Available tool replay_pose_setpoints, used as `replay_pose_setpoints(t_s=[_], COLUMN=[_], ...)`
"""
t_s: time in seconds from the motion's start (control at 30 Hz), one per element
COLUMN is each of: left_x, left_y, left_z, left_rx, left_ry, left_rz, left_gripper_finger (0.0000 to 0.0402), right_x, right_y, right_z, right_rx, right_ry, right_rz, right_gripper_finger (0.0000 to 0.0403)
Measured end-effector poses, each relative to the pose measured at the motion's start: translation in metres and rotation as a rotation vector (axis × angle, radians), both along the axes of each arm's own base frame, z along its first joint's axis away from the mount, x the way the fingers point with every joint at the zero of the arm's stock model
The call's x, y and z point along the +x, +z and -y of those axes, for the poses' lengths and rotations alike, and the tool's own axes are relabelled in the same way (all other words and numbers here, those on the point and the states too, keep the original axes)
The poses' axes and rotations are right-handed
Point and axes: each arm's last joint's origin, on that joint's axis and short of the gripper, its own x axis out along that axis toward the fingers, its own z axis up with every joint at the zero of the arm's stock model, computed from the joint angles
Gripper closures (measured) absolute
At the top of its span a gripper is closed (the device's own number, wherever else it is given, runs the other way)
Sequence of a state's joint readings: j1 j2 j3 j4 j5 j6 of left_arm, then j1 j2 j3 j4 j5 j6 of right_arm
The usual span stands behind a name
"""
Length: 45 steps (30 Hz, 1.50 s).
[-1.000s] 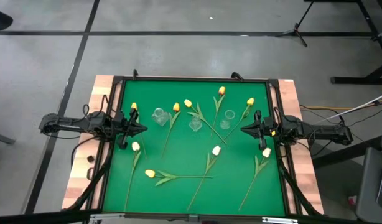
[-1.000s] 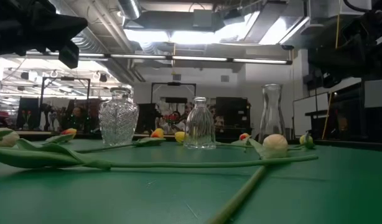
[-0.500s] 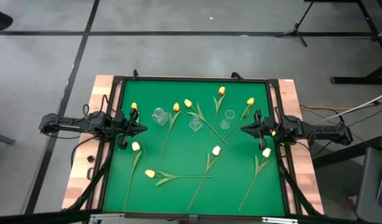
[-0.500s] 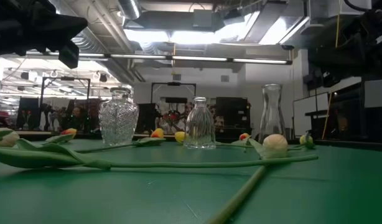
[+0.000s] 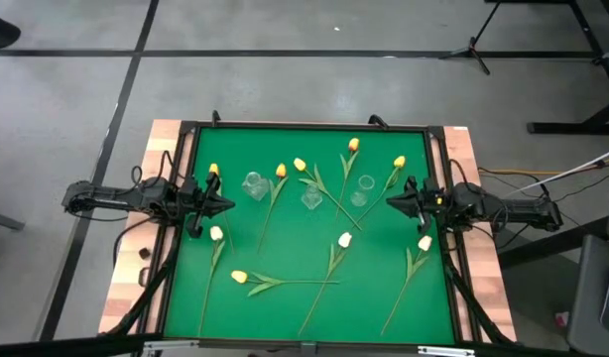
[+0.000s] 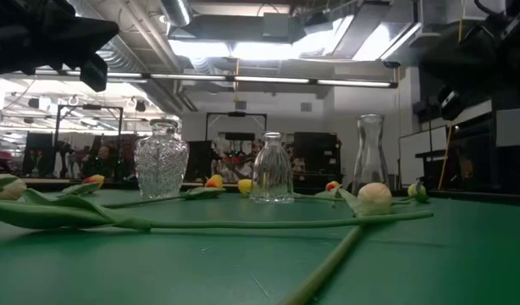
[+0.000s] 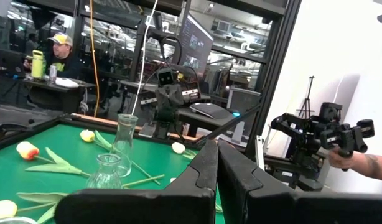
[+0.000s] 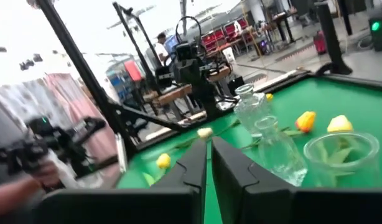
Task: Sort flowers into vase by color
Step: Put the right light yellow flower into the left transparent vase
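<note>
Several tulips lie flat on the green table (image 5: 285, 307): white heads (image 5: 216, 234) (image 5: 344, 240) (image 5: 425, 243), yellow heads (image 5: 239, 277) (image 5: 399, 162) and an orange-yellow head (image 5: 281, 171). Three clear glass vases (image 5: 253, 183) (image 5: 311, 197) (image 5: 364, 186) stand upright mid-table with nothing in them. My left gripper (image 5: 228, 205) hovers shut at the table's left edge, pointing level toward the middle. My right gripper (image 5: 388, 205) hovers shut at the right edge, facing it. In the wrist views, neither the left gripper (image 7: 217, 144) nor the right (image 8: 209, 142) has anything between its fingers.
A black frame and wooden borders (image 5: 131, 268) ring the green mat. Long stems cross the near half of the table (image 6: 243, 224). Beyond the table are desks and a seated person (image 7: 59, 56), and a person's hand holds a device (image 7: 365, 163).
My right gripper has rolled about its own pointing line and tipped slightly up, staying over the right edge. The flowers and vases have not moved.
</note>
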<state>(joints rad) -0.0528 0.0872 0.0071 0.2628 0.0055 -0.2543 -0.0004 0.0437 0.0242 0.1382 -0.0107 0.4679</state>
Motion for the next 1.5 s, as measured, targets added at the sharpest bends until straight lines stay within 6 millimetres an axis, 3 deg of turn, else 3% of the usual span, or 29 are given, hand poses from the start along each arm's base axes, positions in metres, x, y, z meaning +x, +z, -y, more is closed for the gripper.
replay_pose_setpoints(t_s=[0.37,0.77,1.0,1.2,1.37,1.5], left_x=[-0.001,-0.003,-0.005,-0.007,-0.012,-0.012], left_y=[0.002,0.012,0.014,0.028,0.056,0.077], left_z=[0.000,-0.001,-0.009,-0.011,-0.013,-0.014], left_rx=[-0.004,-0.008,-0.083,-0.125,-0.131,-0.125], left_ry=[-0.001,0.026,0.296,0.339,0.405,0.465], left_rz=[0.026,0.123,0.154,0.130,0.107,0.032], left_gripper_finger=[0.0401,0.0401,0.0401,0.0376,0.0344,0.0323], right_x=[-0.003,-0.003,-0.003,-0.009,-0.022,-0.036], right_y=[0.017,0.015,0.014,0.032,0.065,0.093], right_z=[0.001,0.004,0.006,0.009,0.009,0.008], right_rx=[-0.016,-0.197,-0.272,-0.233,-0.224,-0.204], right_ry=[-0.025,-0.175,-0.266,-0.349,-0.340,-0.334], right_rz=[0.168,0.131,0.094,0.051,0.070,0.062], right_gripper_finger=[0.0377,0.0377,0.0373,0.0307,0.0229,0.0195])
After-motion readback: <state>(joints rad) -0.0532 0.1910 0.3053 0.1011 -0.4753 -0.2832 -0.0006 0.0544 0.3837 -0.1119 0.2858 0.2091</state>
